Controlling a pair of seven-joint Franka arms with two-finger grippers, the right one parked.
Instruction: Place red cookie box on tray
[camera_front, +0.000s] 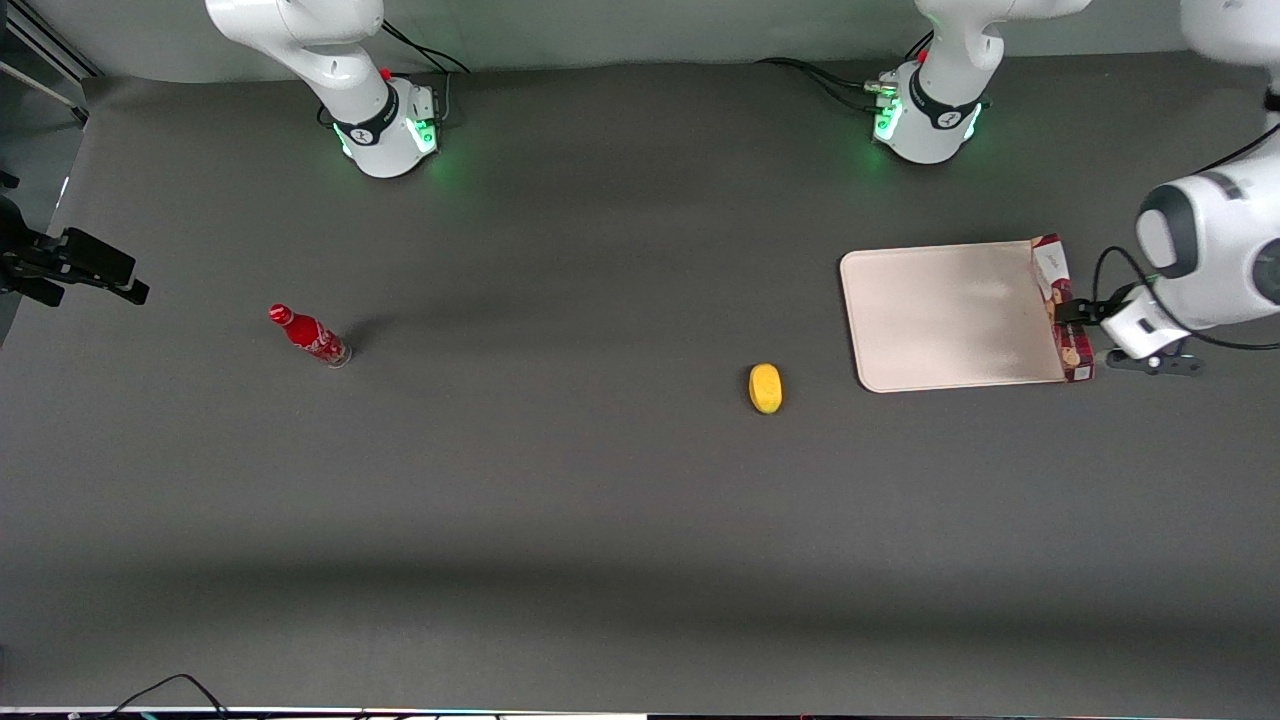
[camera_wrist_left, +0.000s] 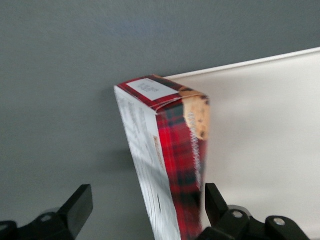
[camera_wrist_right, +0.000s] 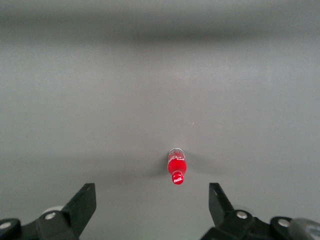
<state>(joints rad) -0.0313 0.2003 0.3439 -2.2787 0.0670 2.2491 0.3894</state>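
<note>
yellow oval object (camera_front: 765, 388) nearest the front camera, at about 8 o'clock from the tray (camera_front: 945, 316) | gripper (camera_front: 1078, 312) spread wide, straddling the red cookie box (camera_front: 1062, 305), one finger (camera_wrist_left: 214, 201) against its tartan face | box on edge along the tray's rim | small red bottle (camera_front: 309, 335) toward the parked arm's end

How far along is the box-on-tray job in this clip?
Done: the gripper has released the cookie box, which stands on edge along the tray's rim at the working arm's end. In hand: the open fingers straddle the box; one touches it, the other stands clear. Left: draw the open gripper away.
</note>
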